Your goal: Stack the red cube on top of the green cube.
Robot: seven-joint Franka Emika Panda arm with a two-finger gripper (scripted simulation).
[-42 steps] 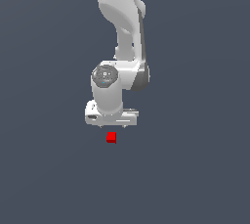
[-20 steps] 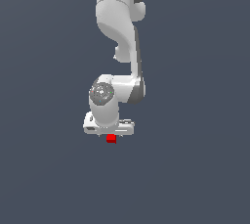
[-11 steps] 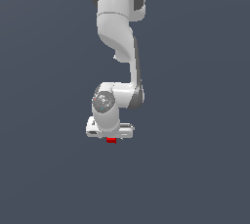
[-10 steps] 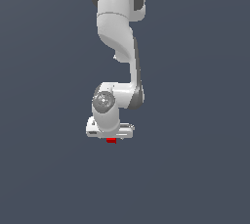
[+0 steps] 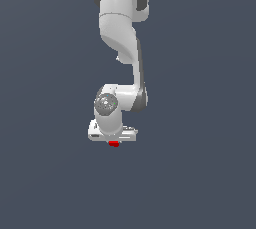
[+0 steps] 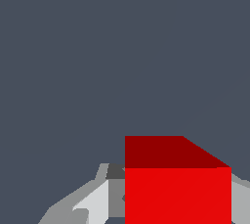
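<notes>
The red cube (image 5: 114,144) lies on the dark floor, and only a thin strip of it shows beneath my white gripper (image 5: 114,141). In the wrist view the red cube (image 6: 177,193) fills the space inside my gripper (image 6: 178,206). One grey finger (image 6: 97,201) presses against one side of it and the other finger (image 6: 240,203) against the opposite side. The jaws look shut on the cube. The green cube is out of view in both views.
The white arm (image 5: 122,33) rises straight above the gripper. Plain dark grey floor (image 5: 200,173) lies all round, with nothing else on it in view.
The arm came down until the gripper covered most of the red cube. Over the last half second neither the hand nor the cube has moved.
</notes>
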